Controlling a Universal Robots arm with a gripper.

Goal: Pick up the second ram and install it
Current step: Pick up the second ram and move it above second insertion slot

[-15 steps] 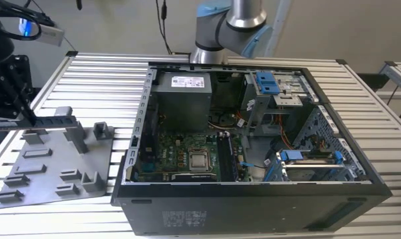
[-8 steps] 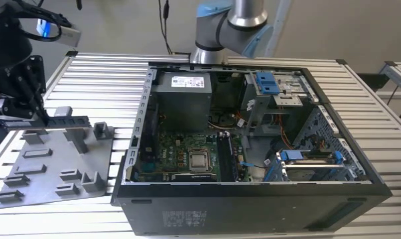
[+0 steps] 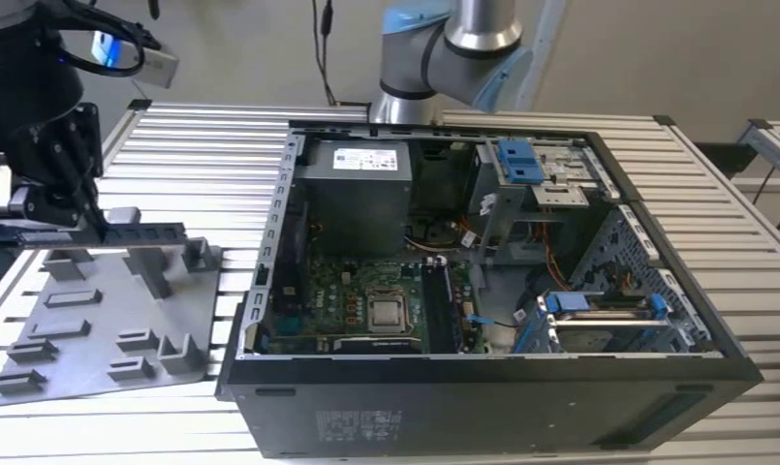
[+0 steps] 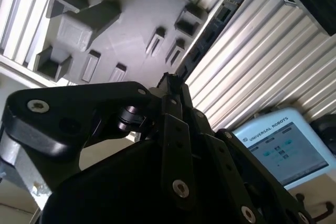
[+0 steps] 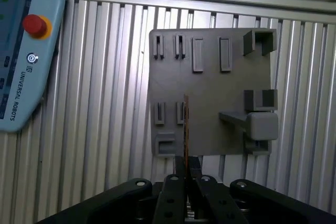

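Note:
My gripper [image 3: 95, 229] is shut on the second ram [image 3: 150, 232], a thin dark strip with a row of chips. It holds the strip near its middle, lifted just above the grey holder plate [image 3: 92, 325] at the exterior view's left. In the second wrist view the ram [image 4: 210, 30] sticks out from the fingertips [image 4: 169, 85] across the plate's edge [image 4: 131, 19]. The first wrist view shows the ram [image 5: 186, 121] edge-on, rising from my gripper [image 5: 187, 165] over the plate [image 5: 215, 82]. The open computer case [image 3: 700, 334] lies to the exterior view's right, with long black motherboard slots [image 3: 438, 305] inside.
The holder plate carries several upright posts and empty slots [image 5: 198, 53]. A teach pendant [image 5: 21, 51] lies on the ribbed metal table [image 3: 196, 145] beside the plate. The arm's base [image 3: 422, 68] stands behind the case. A power supply [image 3: 354, 199] and drive cages [image 3: 597, 315] fill parts of the case.

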